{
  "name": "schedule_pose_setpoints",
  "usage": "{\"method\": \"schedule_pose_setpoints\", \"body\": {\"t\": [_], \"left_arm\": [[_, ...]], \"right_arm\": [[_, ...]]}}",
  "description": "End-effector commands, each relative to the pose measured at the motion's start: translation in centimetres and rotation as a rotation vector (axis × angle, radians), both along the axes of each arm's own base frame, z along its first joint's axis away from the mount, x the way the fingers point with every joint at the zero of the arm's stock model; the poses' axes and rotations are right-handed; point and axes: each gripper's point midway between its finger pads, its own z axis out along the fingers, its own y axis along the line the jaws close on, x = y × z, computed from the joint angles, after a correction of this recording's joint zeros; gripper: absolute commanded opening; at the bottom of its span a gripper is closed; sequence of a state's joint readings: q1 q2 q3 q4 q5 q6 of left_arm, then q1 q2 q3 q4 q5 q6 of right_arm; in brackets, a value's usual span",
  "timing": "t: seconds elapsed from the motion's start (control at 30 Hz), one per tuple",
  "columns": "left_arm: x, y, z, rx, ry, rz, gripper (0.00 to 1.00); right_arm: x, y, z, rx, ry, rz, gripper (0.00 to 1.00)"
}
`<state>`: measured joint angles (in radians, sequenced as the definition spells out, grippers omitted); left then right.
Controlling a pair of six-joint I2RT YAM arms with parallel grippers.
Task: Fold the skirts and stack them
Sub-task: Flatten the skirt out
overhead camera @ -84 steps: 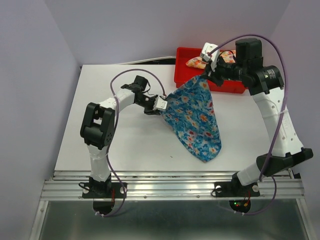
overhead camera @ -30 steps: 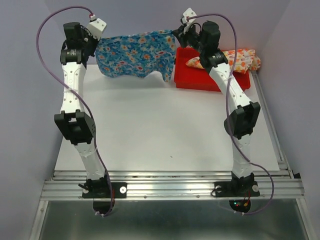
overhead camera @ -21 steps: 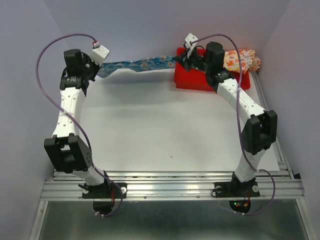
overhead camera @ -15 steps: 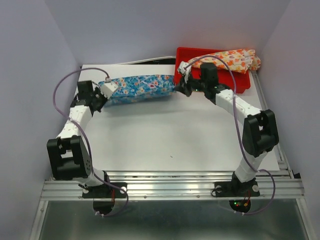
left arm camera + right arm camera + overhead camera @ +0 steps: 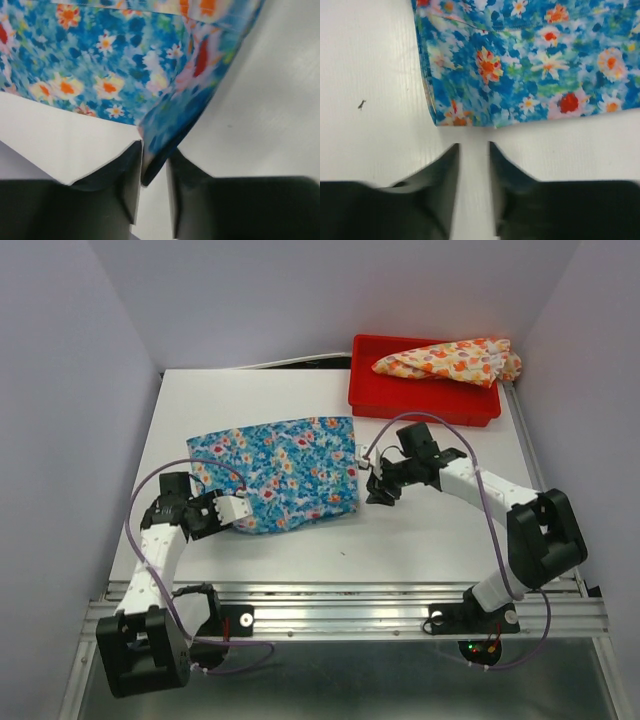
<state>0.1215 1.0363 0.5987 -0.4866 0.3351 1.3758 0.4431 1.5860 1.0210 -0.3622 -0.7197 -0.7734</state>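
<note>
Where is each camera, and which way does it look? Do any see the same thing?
Top camera: high behind the bases, looking down on the table; shows left arm, right arm, blue skirt, and cream skirt on red tray.
Left wrist camera: on that wrist, looking along its fingers; left gripper open, at the blue skirt's edge.
Right wrist camera: on that wrist, looking down at the table; right gripper open, near the skirt's corner.
All three see the blue skirt.
</note>
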Motion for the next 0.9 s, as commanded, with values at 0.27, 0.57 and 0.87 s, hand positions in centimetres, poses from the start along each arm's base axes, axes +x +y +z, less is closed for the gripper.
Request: {"method": "schedule_pose_setpoints", "body": {"t": [0.27, 0.57, 0.87], "left_arm": [[-1.5, -1.6, 5.6, -0.077, -0.079, -0.031, 0.66], [9.9, -0.8, 6.1, -0.344, 0.057, 0.39, 0.46], [16.8, 2.9, 2.2, -0.171, 0.053, 0.384, 0.34]], "right_arm": [[-0.3, -2.8, 3.5, -0.16, 0.04, -0.179, 0.75], [1.7, 5.4, 2.1, -0.044, 0.476, -0.423, 0.65], [2.6, 3.9, -6.5, -0.29, 0.477, -0.534, 0.48]]}}
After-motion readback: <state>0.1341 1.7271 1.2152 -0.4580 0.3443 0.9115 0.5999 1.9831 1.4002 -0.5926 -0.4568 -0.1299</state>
